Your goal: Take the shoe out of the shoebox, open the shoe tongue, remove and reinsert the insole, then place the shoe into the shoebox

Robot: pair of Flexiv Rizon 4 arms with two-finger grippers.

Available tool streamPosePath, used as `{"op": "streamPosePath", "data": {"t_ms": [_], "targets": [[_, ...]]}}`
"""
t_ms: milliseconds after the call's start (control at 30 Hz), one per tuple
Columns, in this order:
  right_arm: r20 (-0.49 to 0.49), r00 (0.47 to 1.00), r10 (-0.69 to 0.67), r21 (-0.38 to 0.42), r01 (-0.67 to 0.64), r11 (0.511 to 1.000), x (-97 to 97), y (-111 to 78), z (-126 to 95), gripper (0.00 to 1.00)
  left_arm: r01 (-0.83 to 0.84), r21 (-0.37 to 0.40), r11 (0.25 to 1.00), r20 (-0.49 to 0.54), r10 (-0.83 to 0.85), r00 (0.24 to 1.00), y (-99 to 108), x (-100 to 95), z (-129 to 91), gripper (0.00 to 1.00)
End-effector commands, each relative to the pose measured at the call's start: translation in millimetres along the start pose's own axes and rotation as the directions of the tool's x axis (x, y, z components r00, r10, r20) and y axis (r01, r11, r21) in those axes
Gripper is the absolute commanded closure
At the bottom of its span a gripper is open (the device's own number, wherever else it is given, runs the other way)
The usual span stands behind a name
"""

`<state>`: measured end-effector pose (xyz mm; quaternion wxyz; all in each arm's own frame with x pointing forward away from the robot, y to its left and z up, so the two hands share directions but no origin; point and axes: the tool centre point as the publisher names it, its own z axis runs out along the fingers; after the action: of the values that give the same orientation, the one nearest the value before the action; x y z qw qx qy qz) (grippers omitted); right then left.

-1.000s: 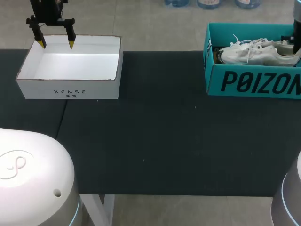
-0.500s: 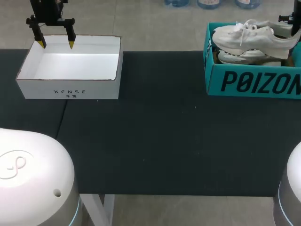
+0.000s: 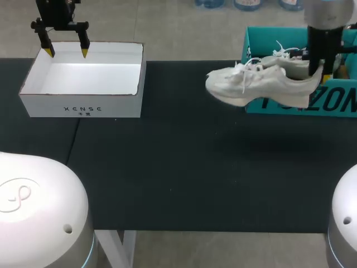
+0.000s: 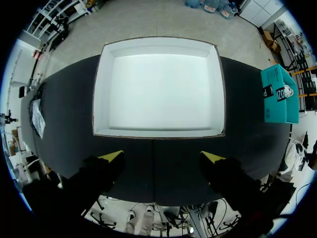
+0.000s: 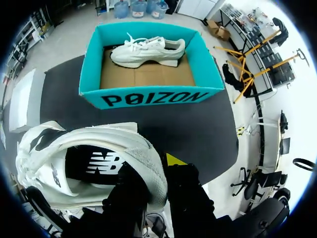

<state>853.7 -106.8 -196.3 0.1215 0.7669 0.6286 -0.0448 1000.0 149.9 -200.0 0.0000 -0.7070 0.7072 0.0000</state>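
A white sneaker (image 3: 251,86) hangs in the air just in front of the teal shoebox (image 3: 334,103), toe pointing left. My right gripper (image 3: 318,68) is shut on its heel collar. In the right wrist view the sneaker (image 5: 89,148) hangs under the right gripper (image 5: 157,173), its dark insole showing. A second white sneaker (image 5: 148,51) lies in the teal shoebox (image 5: 153,96) on brown cardboard. My left gripper (image 3: 67,52) stands open above the front edge of the white box (image 3: 83,103), holding nothing; the left wrist view shows this gripper (image 4: 163,157) over the box's rim (image 4: 158,133).
A black mat (image 3: 178,167) covers the table between the two boxes and toward the front edge. The white box at the far left has nothing in it. My arms' white bases (image 3: 33,212) fill the lower corners.
My right gripper has lifted the sneaker out of the teal shoebox and carried it left and forward over the mat. The left arm has not moved.
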Motion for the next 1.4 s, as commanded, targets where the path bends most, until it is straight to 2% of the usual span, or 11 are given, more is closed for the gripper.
{"op": "streamPosePath", "data": {"t_ms": [33, 100, 333, 467, 600, 767, 1000, 1133, 1400], "targets": [[0.016, 1.000, -0.015, -0.145, 0.017, 0.989, 38.6, -60.7, 20, 1.00, 0.000, 0.000, 1.000, 0.000, 0.000, 1.000, 0, 0.0, 0, 0.00], [0.036, 0.999, -0.019, -0.144, 0.024, 0.989, 57.9, -79.3, 27, 1.00, 0.000, 0.000, 1.000, 0.000, 0.000, 1.000, 0, 0.0, 0, 0.00], [0.084, 0.995, -0.060, -0.164, 0.073, 0.984, 115.5, -125.9, 47, 1.00, 0.000, 0.000, 1.000, 0.000, 0.000, 1.000, 0, 0.0, 0, 0.00], [0.108, 0.991, -0.080, -0.159, 0.096, 0.982, 150.8, -144.3, 59, 1.00, 0.000, 0.000, 1.000, 0.000, 0.000, 1.000, 0, 0.0, 0, 0.00], [0.106, 0.991, -0.085, -0.136, 0.099, 0.986, 181.7, -151.1, 67, 1.00, 0.000, 0.000, 1.000, 0.000, 0.000, 1.000, 0, 0.0, 0, 0.00], [0.076, 0.994, -0.082, -0.122, 0.091, 0.988, 212.9, -145.9, 80, 1.00, 0.000, 0.000, 1.000, 0.000, 0.000, 1.000, 0, 0.0, 0, 0.00], [0.064, 0.996, -0.063, -0.113, 0.070, 0.991, 235.3, -116.0, 99, 1.00, 0.000, 0.000, 1.000, 0.000, 0.000, 1.000, 0, 0.0, 0, 0.00], [0.073, 0.995, -0.064, -0.101, 0.072, 0.992, 241.1, -106.6, 113, 1.00, 0.000, 0.000, 1.000, 0.000, 0.000, 1.000, 0, 0.0, 0, 0.00], [0.102, 0.991, -0.086, -0.071, 0.093, 0.993, 237.0, -92.6, 136, 1.00, 0.000, 0.000, 1.000, 0.000, 0.000, 1.000, 0, 0.0, 0, 0.00]]}}
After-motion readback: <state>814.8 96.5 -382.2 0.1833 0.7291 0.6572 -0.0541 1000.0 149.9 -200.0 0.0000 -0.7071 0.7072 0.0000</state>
